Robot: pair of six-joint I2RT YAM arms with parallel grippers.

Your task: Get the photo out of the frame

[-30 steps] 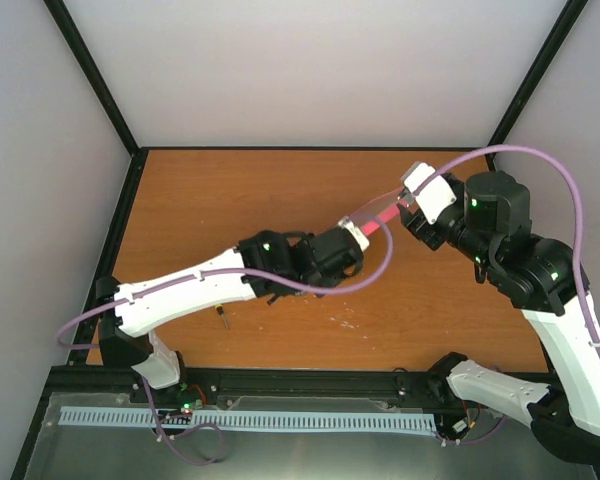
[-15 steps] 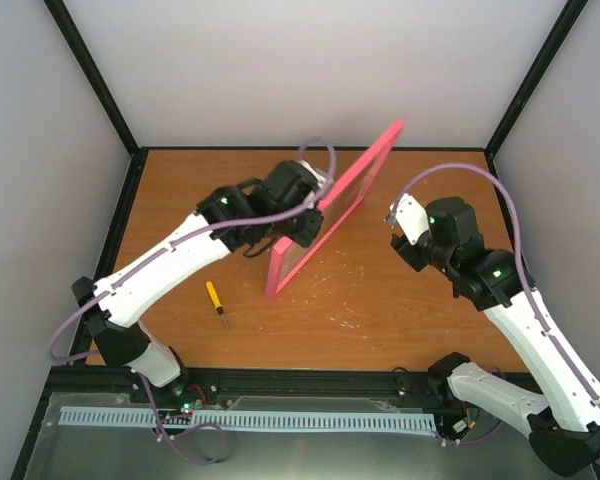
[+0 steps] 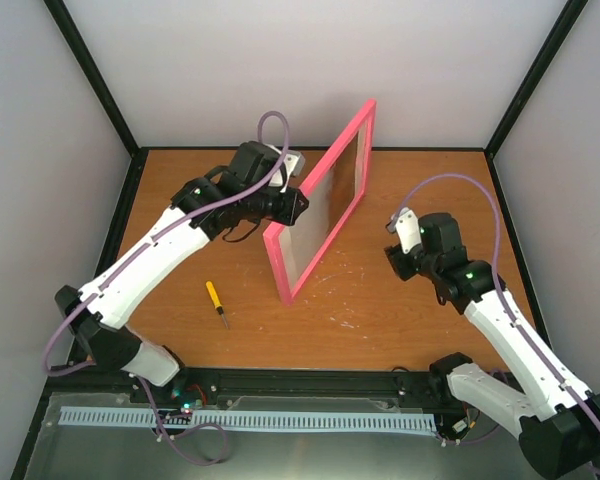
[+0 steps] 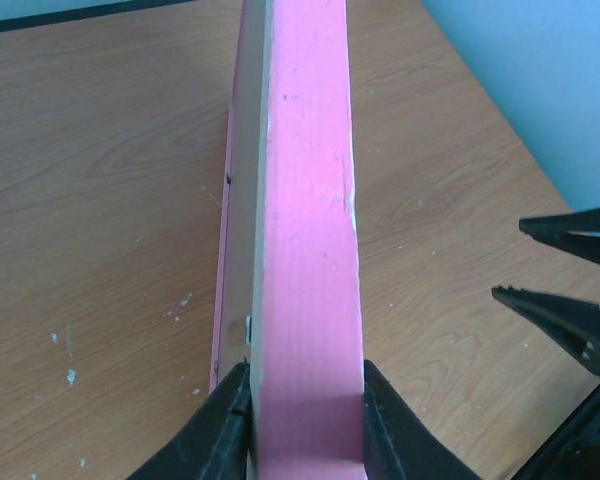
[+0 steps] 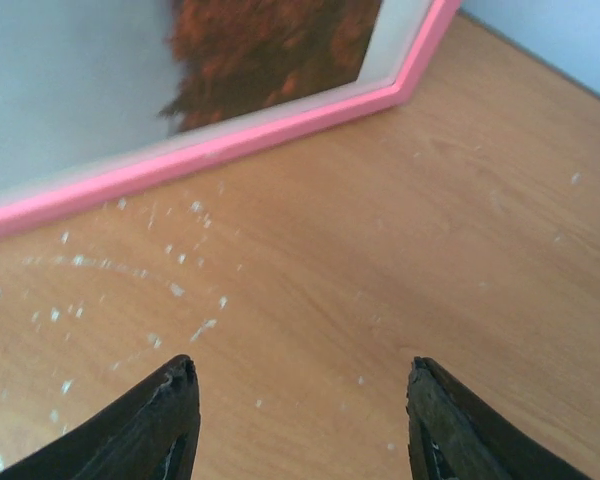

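Holding item 1, the frame [image 3: 325, 247]: thin bright pink border, paler pinkish-tan back, held up on its edge in the air above the tabletop [image 3: 430, 320] near the middle, glazed face turned toward my right arm. My left end effector [image 3: 296, 205] pinches the frame's upper left rim. In the left wrist view its two dark fingers [image 4: 225, 425] press against either side of the pink edge [image 4: 305, 200].

Item 2, the photo [image 5: 270, 50]: seated inside the frame behind the glazing. Its mottled dark red and black half lies next to a pale grey-white half.

Item 3, my right end effector [image 5: 302, 370]: fingers spread wide, gripping nothing, poised above bare tabletop just in front of the frame's lower border and apart from it.

Item 4, small yellow-handled screwdriver [image 3: 215, 300]: lying flat on the tabletop on the frame's back side, near my left arm, untouched.

Item 5, tabletop surface: orange-brown wood grain, flecked with pale specks below the frame.
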